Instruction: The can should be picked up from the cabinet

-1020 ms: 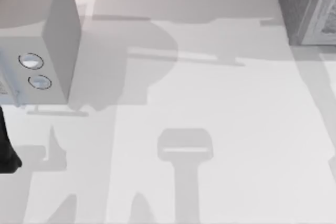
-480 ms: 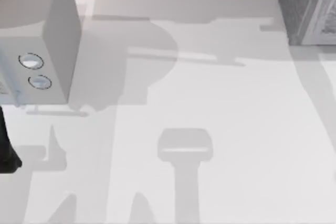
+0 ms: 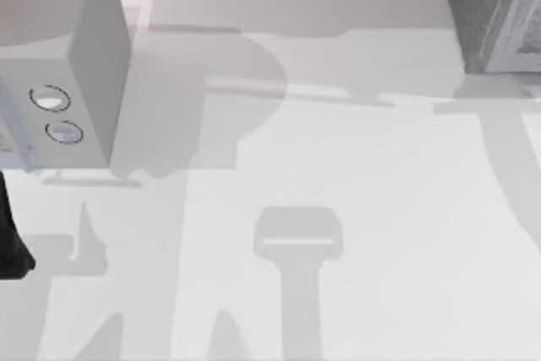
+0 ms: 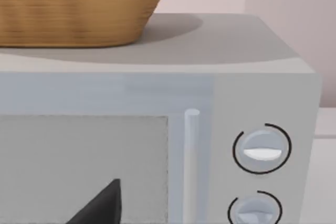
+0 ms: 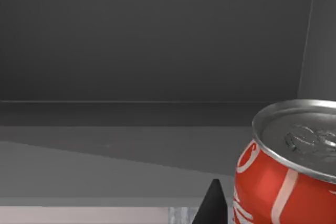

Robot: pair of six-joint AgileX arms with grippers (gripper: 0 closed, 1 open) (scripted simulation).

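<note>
Can (image 5: pixel 286 169), red with a silver top, stands at the right wrist view's lower right inside the dark cabinet (image 3: pixel 490 10), beside a right tool fingertip (image 5: pixel 212 205); grip state unclear.

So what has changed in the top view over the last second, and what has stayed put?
Very little. By the dark grey speckled cabinet at the top view's right, the shadows on the white table have shifted: a new shadow band now lies below the cabinet's front. The smooth light grey box with two round dials and the left arm's dark part at the left edge are as before.
</note>
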